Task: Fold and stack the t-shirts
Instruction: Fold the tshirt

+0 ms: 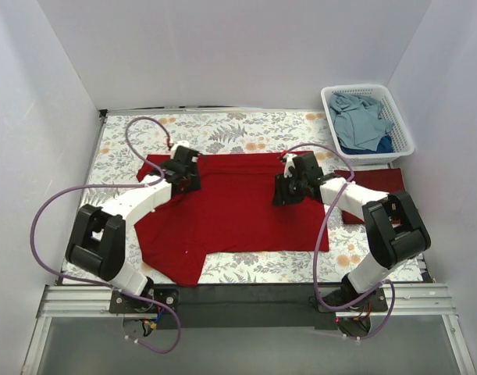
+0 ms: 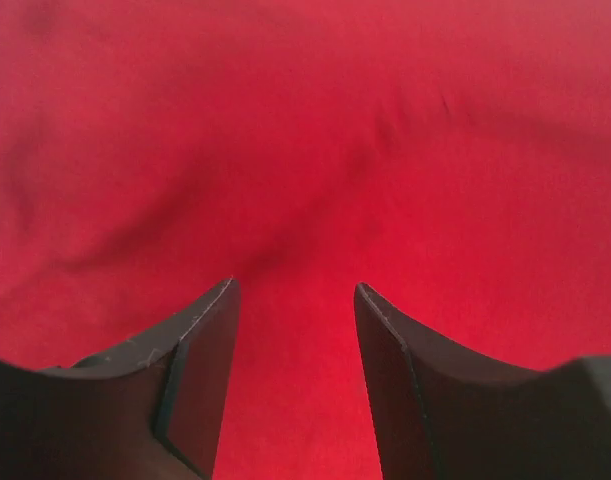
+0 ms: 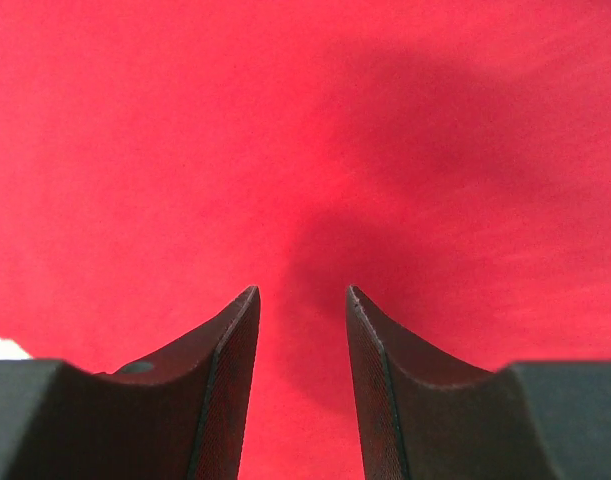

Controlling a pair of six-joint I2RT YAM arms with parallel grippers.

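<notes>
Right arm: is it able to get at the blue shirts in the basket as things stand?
Probably yes. The right gripper hangs open and empty over the red t-shirt; the basket stands open-topped at the far right, on that arm's side, blue shirts uncovered. Nothing stands between.

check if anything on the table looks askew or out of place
The bright red t-shirt lies askew: its near-left corner sticks out diagonally toward the near edge of the table. The blue shirts are bunched unfolded in the basket. Nothing looks spilled or damaged.
</notes>
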